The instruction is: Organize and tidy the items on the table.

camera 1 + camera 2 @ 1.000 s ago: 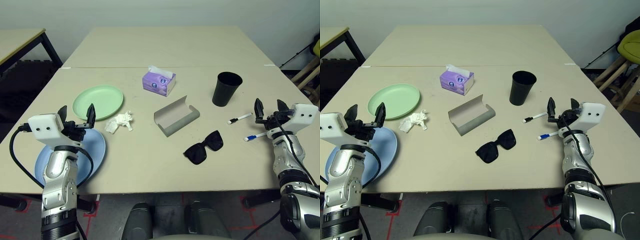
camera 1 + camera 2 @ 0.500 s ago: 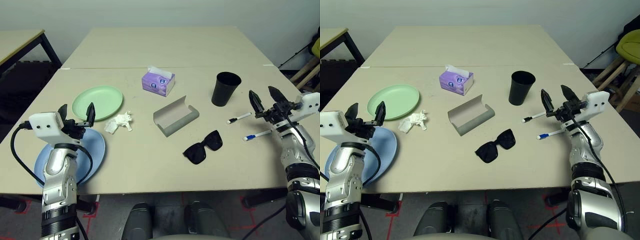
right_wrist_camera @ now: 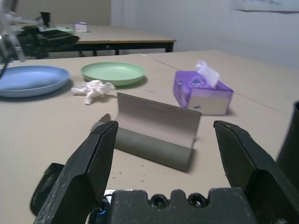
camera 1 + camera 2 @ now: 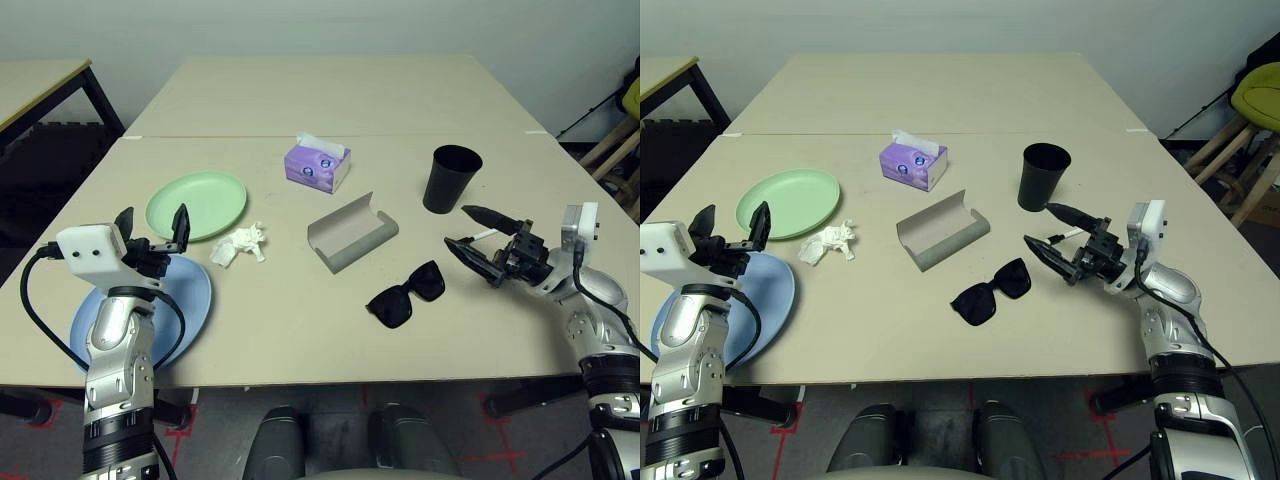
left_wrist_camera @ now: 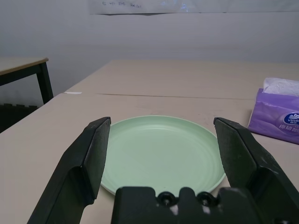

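On the table (image 4: 300, 330), my left gripper (image 4: 153, 222) stands open above the blue plate (image 4: 192, 292), pointing at the green plate (image 5: 161, 154). A crumpled white tissue (image 4: 240, 244) lies beside both plates. Further right lie the open grey glasses case (image 4: 352, 235) and the black sunglasses (image 4: 406, 294). Behind them stand the purple tissue box (image 4: 317, 165) and the black cup (image 4: 450, 178). My right gripper (image 4: 462, 228) is open, lying sideways and aimed at the case (image 3: 156, 130). One white marker (image 4: 1072, 234) peeks out between its fingers; the other is hidden.
A second beige tabletop (image 4: 330, 90) adjoins the far side past the seam. A tan table with black legs (image 4: 60, 90) stands at the far left, and a wooden stool (image 4: 1240, 150) at the right. Bare tabletop stretches along the near edge.
My right gripper has swung round from beside the markers to point left toward the case and sunglasses, now covering the markers. The left arm has stayed where it was.
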`<state>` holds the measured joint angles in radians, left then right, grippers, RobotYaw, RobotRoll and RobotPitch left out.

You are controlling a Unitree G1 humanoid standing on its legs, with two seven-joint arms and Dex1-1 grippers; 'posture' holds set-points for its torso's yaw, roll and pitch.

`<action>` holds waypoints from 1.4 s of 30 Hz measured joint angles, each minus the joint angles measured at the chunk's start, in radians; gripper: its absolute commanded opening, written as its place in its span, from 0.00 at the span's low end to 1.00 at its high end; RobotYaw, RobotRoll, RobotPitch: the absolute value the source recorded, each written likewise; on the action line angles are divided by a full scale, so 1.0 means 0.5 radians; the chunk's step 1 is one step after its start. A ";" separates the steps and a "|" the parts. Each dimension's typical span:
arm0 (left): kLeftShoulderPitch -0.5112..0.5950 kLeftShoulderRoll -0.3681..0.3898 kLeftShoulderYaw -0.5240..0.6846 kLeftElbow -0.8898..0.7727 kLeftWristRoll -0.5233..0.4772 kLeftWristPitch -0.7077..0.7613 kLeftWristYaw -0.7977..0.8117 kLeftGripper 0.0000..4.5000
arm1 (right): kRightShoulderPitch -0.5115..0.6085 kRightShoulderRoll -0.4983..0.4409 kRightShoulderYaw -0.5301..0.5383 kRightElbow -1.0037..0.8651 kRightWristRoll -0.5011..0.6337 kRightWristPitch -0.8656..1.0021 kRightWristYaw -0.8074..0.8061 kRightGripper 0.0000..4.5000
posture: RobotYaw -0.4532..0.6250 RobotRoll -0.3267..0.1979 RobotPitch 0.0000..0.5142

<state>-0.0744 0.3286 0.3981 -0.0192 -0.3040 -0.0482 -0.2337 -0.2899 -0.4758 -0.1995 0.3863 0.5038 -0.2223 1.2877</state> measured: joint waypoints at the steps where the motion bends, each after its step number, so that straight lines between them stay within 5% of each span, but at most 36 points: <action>1: 0.000 0.000 0.000 -0.001 0.000 0.000 0.000 1.00 | 0.019 0.000 0.010 -0.028 0.005 -0.003 0.039 1.00 | 0.55 0.62 0.02; 19: -0.002 0.000 -0.021 -0.097 0.000 0.090 0.033 1.00 | 0.155 -0.047 0.175 -0.024 0.019 -0.208 0.622 1.00 | 0.56 0.62 0.03; 42: 0.003 0.018 -0.019 -0.176 -0.001 0.172 0.038 1.00 | 0.163 0.069 0.150 0.053 0.148 -0.242 0.499 1.00 | 0.56 0.62 0.06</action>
<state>-0.0726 0.3376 0.3889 -0.1072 -0.3046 0.0376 -0.2149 -0.2082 -0.4413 -0.1247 0.4130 0.5779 -0.3433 1.5373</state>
